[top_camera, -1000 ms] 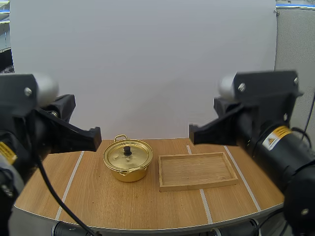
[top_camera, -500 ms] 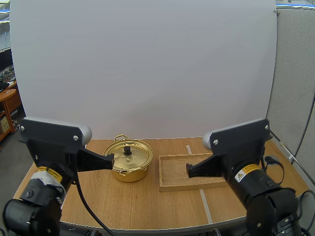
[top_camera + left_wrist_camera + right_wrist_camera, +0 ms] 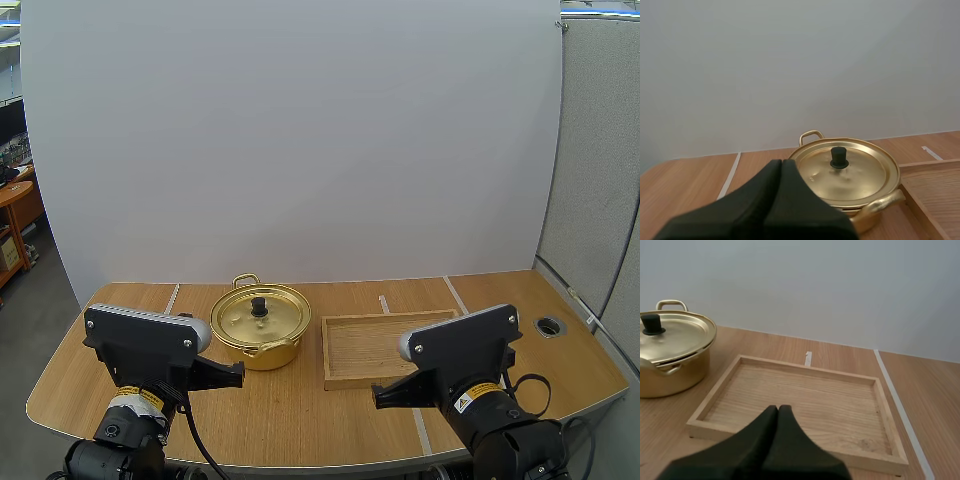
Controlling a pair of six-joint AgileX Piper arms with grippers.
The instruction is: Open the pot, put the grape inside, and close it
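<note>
Left gripper (image 3: 239, 372): lower and closer to the front edge of the bench (image 3: 300, 415) than half a second ago. Its fingers are pressed together into one wedge with nothing between them, and the tip points toward the pot.

Pot (image 3: 260, 335): unmoved, standing on the bench left of centre. The lid (image 3: 855, 170) is on, with its black knob (image 3: 839, 157) upright. It sits just beside the tray's left rim, apart from both grippers.

Wooden tray (image 3: 392, 318): unmoved, lying flat to the right of the pot.

Right gripper (image 3: 378, 398): has likewise dropped and drawn back, and is now near the tray's front rim. Fingers closed together, empty.

Count: two grippers, one pot, one lid, one tray.
</note>
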